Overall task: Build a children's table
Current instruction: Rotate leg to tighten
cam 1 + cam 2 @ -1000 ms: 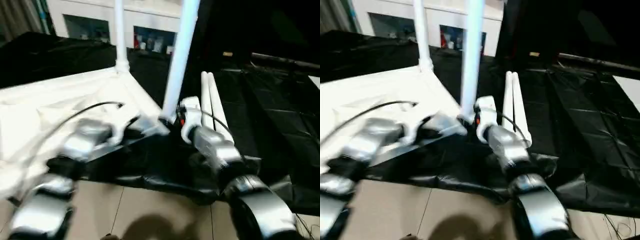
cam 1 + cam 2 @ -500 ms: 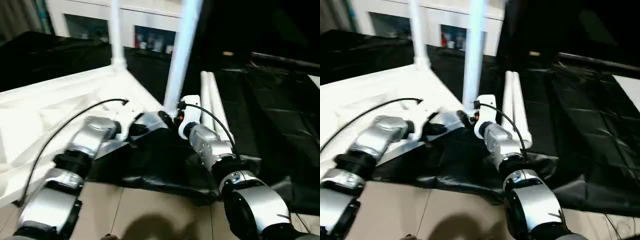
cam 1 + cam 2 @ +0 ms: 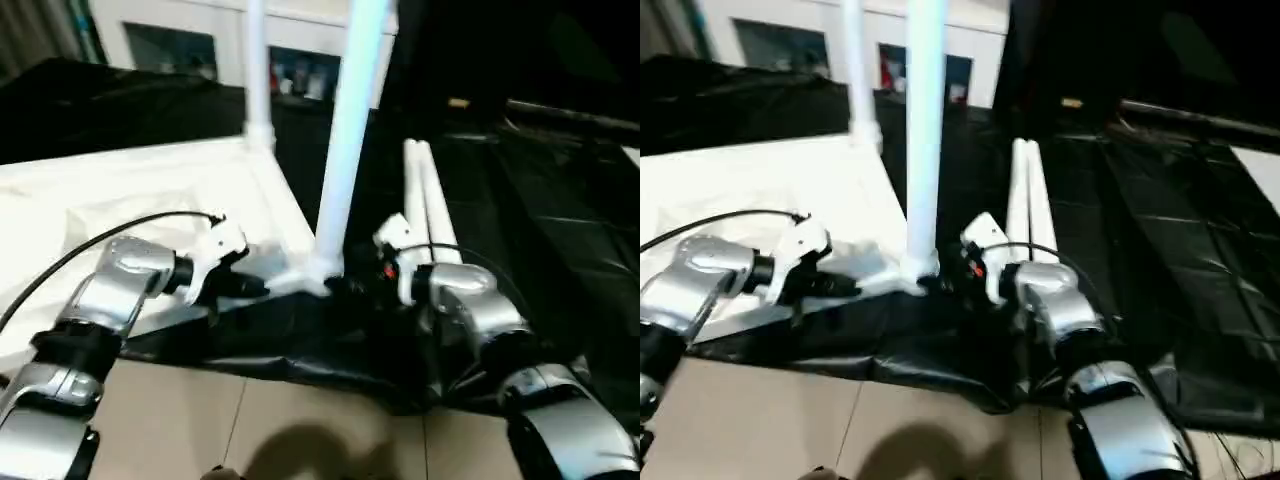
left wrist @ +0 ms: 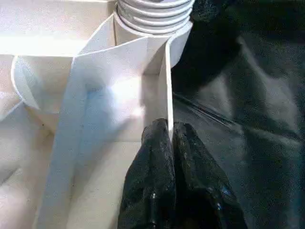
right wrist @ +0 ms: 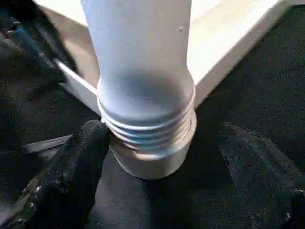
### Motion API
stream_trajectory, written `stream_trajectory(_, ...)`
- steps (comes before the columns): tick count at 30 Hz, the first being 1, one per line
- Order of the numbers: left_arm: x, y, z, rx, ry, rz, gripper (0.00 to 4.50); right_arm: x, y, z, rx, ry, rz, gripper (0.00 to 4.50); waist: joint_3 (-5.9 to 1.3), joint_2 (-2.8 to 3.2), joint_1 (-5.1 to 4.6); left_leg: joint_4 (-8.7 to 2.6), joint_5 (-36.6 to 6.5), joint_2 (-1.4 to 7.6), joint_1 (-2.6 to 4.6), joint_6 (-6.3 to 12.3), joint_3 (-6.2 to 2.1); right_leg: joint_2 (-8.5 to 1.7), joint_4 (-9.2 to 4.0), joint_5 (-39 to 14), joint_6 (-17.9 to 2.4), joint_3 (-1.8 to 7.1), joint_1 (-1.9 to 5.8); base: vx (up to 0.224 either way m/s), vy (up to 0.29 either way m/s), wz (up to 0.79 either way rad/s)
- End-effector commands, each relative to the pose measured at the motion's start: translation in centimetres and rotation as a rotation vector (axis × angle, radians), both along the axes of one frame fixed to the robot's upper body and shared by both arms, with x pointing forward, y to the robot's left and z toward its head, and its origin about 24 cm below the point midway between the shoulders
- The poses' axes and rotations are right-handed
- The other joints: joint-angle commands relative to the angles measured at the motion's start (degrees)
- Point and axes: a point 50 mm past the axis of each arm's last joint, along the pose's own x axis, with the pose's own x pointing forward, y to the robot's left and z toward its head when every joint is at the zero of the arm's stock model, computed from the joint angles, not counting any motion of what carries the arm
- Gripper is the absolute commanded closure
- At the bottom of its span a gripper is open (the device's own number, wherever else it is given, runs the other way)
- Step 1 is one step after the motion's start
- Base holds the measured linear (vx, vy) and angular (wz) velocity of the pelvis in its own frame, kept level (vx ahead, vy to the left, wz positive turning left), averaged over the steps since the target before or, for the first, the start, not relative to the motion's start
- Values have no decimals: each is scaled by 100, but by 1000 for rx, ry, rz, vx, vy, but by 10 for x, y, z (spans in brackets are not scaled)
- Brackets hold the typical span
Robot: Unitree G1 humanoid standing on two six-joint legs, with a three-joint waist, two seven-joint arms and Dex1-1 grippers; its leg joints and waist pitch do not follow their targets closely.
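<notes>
At the near corner of the upturned tabletop on the black counter, a leg is being screwed in, thread rings exposed; left fingers are clenched on the rim, right fingers spread beside it; a regrip and twist seems needed; two spare legs lie close by.

I see silver forearms, white wrist housings, black glossy fingers, black cable looping at 9 o'clock.
</notes>
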Motion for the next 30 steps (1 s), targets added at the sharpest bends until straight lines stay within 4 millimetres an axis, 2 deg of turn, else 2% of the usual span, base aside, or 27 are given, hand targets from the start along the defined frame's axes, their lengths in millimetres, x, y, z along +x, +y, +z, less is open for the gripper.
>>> stream_trajectory(1,-6,-15,-2,-8,41,-131,450,4,-1,16,50,-41,21,62,-403,155,23,-376,-1013,174,60,126,18,-439,-375,-538,-1452,309,333,0,0,0)
stream_trajectory(6,-8,-14,-1,-16,52,-153,450,-4,3,16,64,-23,124,62,-400,160,126,-387,-1054,187,76,57,11,-457,-385,-776,-1335,308,308,0,0,0)
stream_trajectory(14,-9,-13,0,-15,52,-155,450,-8,8,12,52,-14,167,62,-406,145,136,-391,-1001,164,63,-8,3,-459,-387,-816,-1282,309,312,0,0,0)
stream_trajectory(15,-9,-13,0,-13,51,-154,450,-9,8,11,44,-14,168,87,-405,143,137,-390,-996,162,61,-7,5,-458,-390,-811,-1279,309,312,0,0,0)
stream_trajectory(16,-9,-13,0,-12,48,-152,450,-9,7,11,39,-14,170,94,-407,140,137,-389,-967,161,60,-8,4,-456,-384,-786,-1276,308,314,0,0,0)
stream_trajectory(26,-7,-12,1,-6,43,-151,450,-12,3,8,3,-6,188,100,-405,142,138,-385,-980,154,52,1,5,-457,-394,-815,-1254,307,323,0,0,0)
stream_trajectory(28,-6,-13,1,-8,41,-151,450,-12,5,7,12,0,185,130,-411,144,140,-383,-952,160,55,3,2,-455,-388,-807,-1250,305,322,0,0,0)
stream_trajectory(30,-6,-13,2,-8,40,-150,450,-12,5,7,12,1,184,139,-411,142,139,-383,-937,160,49,7,-1,-451,-382,-766,-1259,302,324,0,0,0)
